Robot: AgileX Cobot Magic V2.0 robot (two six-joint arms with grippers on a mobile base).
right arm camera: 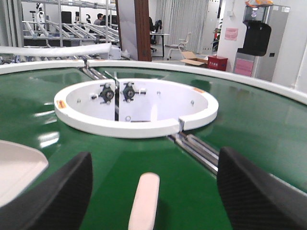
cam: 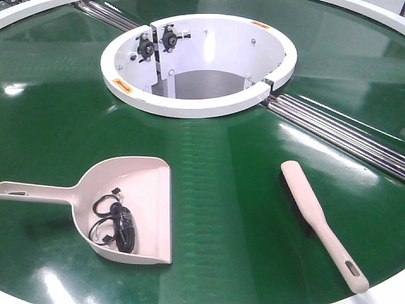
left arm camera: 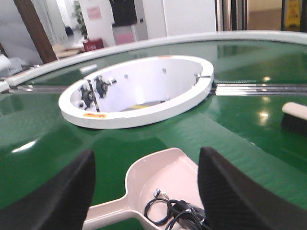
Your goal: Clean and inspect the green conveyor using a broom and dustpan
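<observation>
Some tangled black cable sitting lower left, plus background stuff: water dispenser upper right and a cardboard box mid-top.

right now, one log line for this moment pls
left gripper: open short of dustpan | right gripper: open short of broom | cable bundle in dustpan

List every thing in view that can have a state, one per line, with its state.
Dustpan: flat on the belt, loaded with a tangle of black cable.
Broom: lying on the belt, bristles down, not held.
Green conveyor: glossy, no loose debris visible.
White hub: open in the middle, ring split by a gap.
Left end effector: open, short of the dustpan.
Right end effector: open, short of the broom.
</observation>
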